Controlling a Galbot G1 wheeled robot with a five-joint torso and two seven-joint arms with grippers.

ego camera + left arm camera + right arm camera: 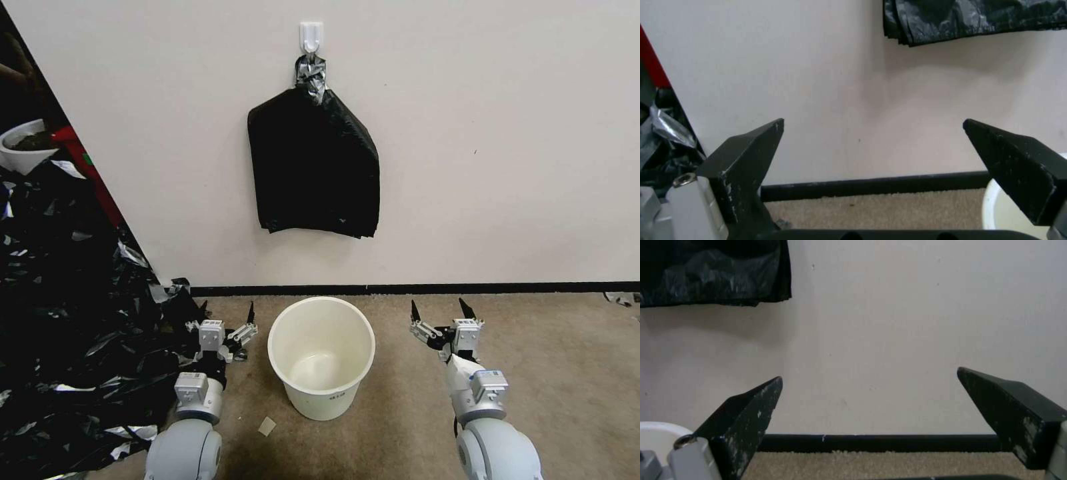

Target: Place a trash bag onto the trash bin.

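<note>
Head view. Plain cream wall (pixel 500 133) with a dark baseboard, tan carpet (pixel 567 373) below. A flat stack of black bags (pixel 313 163) hung from a white hook (pixel 311 37) by its taped top, directly above the trash bin (pixel 321 357). The bin stood upright and unlined on the carpet, near the wall. A heap of loose black plastic (pixel 67 300) covered the floor on the robot's left, with a white pot (pixel 23 143) behind it. No single trash bag could be picked out as separated from stack or heap. The left gripper (pixel 228 313) hovered low just beside the bin at the heap's edge, fingers spread wide and empty. The right gripper (pixel 440 310) sat on the bin's other side, a little farther off, likewise wide and empty.

Left wrist view. Both dark fingers (pixel 751 150) stood far apart with only wall between them. The lower edge of the hanging stack (pixel 973 20) showed high up, the bin rim (pixel 996 206) beside one finger, crumpled film (pixel 666 130) beside the other.

Right wrist view. Fingers (pixel 751 406) equally wide, nothing held; stack corner (pixel 715 273) overhead, bin rim (pixel 662 430) at one side.

Risks, as judged: the layers lay tight together, so a pinch could take several bags or tug the taped top off the hook. The left arm could snag the slippery heap. The light bin could tip if bumped.
</note>
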